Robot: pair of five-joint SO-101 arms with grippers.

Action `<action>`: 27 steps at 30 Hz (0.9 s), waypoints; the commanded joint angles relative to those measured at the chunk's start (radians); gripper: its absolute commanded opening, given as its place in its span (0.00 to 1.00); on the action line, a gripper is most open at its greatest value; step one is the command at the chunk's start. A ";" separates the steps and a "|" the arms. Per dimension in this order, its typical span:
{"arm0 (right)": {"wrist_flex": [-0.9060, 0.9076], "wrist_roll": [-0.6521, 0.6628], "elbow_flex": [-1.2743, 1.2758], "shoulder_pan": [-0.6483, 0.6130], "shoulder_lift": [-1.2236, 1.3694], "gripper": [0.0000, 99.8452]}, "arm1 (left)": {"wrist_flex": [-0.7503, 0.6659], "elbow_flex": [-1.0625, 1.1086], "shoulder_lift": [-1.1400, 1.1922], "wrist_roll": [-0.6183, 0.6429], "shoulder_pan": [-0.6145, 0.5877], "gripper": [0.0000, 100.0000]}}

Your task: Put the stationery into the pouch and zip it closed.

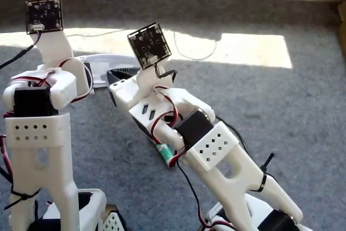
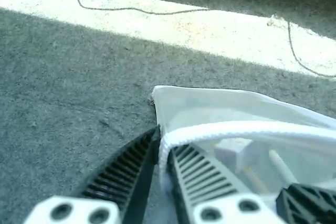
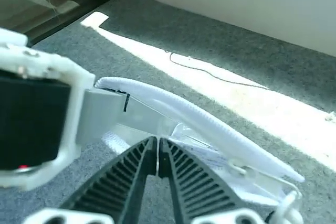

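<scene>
Grey felt is covering the counter [image 1: 303, 106] under the pouch [image 1: 105, 64], and a sunlit strip [image 1: 243, 50] is lying across it just beyond the pouch.

The pouch is held up above the counter. Through its clear wall you are seeing stationery already inside: a pale block [image 2: 231, 150] and a thin stick [image 2: 283, 166] beside it. But a green-and-white stick is still lying outside on the counter, so you are judging the filling as not yet done and the zipping as a later step.

Your left hand [image 2: 157, 145] is pinching the end of the pouch, its ribbed fingers closed narrow on the white zip band where that band meets the pouch's corner.

Your right hand [image 3: 157, 153] is sitting against the pouch's long side, just below the zip band [image 3: 210, 124]. Its fingers are pressed together, and you cannot tell whether they are gripping a pull or nothing at all. How much of the zip is closed is not clear either.

Once the filling is done, you are likely needing the left hand to anchor the pouch's end. The right hand will need a sure hold on the slider to draw it along the band; if the pouch bunches, the zip may jam.
</scene>
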 commanded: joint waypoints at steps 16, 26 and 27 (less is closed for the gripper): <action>0.561 -0.003 -0.351 0.189 -0.076 0.01 | -0.003 -0.056 -0.005 0.009 -0.048 0.01; 0.739 0.002 -0.354 0.288 -0.064 0.01 | 0.003 -0.059 -0.013 0.009 -0.133 0.01; 0.754 0.002 -0.354 0.294 -0.064 0.01 | 0.003 -0.061 -0.013 0.009 -0.150 0.01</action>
